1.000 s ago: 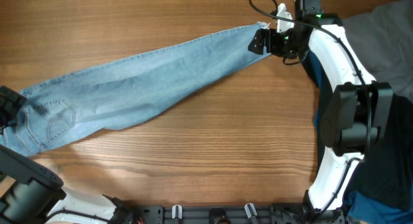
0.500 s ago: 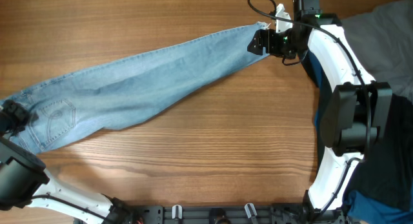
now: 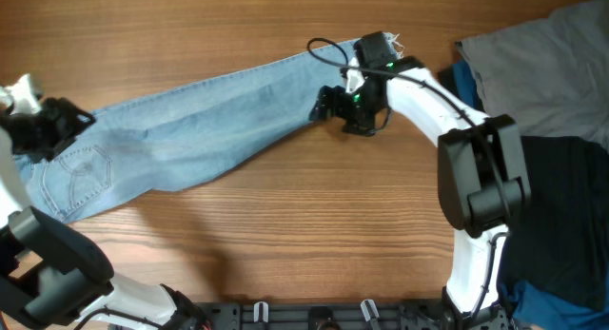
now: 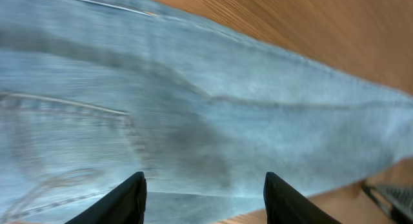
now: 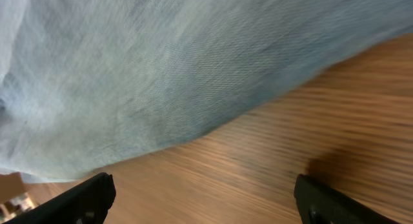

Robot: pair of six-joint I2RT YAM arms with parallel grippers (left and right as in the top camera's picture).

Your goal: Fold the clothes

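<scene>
The light blue jeans lie stretched flat across the table, waist and stitched back pocket at the left, ankle end at the upper right. My left gripper hovers open over the seat area. In the left wrist view its gripper has denim below it and nothing between the black fingers. My right gripper is open at the lower edge of the leg near the ankle. In the right wrist view the gripper is over bare wood, with the denim just beyond.
A grey garment lies at the far right, with a black garment below it and dark blue cloth at the bottom right corner. The wooden table is bare in front of the jeans.
My right gripper has left the ankle hem and moved left and down to the leg's lower edge. My left gripper has moved up and right from the waist to above the seat.
</scene>
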